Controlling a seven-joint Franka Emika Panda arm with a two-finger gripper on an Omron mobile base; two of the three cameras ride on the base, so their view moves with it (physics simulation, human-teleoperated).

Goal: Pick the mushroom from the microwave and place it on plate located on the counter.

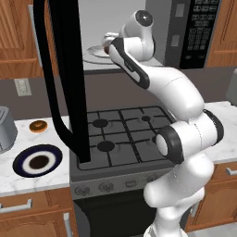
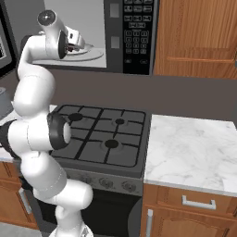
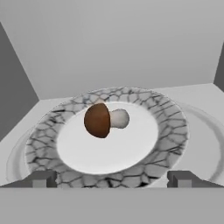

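Note:
The mushroom (image 3: 103,120), brown cap and pale stem, lies on its side on a white plate with a cracked-pattern rim (image 3: 170,131) inside the microwave (image 3: 113,43). My gripper (image 3: 113,179) is open, its two fingertips (image 3: 43,178) standing wide apart just short of that plate, with the mushroom ahead of them and untouched. From the base, my hand (image 2: 77,44) reaches into the microwave cavity (image 1: 104,18). The navy plate (image 1: 37,161) with a white ring sits bare on the marble counter (image 1: 55,181), left of the stove.
The microwave's black door (image 1: 69,78) hangs open over the stove's left side. Its keypad (image 2: 134,32) is to the right of the cavity. A doughnut (image 1: 38,125) and a toaster (image 1: 4,129) stand on the left counter. The gas stovetop (image 2: 106,134) lies below; more counter (image 2: 190,148) lies to its right.

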